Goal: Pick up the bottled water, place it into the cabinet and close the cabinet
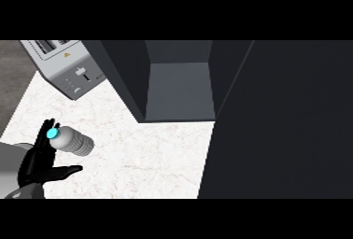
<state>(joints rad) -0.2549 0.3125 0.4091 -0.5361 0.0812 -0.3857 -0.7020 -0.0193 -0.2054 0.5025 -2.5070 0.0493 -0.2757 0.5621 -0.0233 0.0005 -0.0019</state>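
The dark cabinet (180, 88) stands open at the back of the pale marbled desk (151, 154), its door (283, 121) swung out to the right. A silver toaster (66, 65) sits back left. The water bottle (71, 140) stands near the desk's left edge, close to the straight, open fingers of the left hand (38, 161).

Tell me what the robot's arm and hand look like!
Only one arm shows, at the lower left of the head view. The left hand is black, with long thin fingers and a thumb sticking out sideways. Behind it comes a smooth, rounded light grey forearm. No cables or markings show on it. The other hand is out of view.
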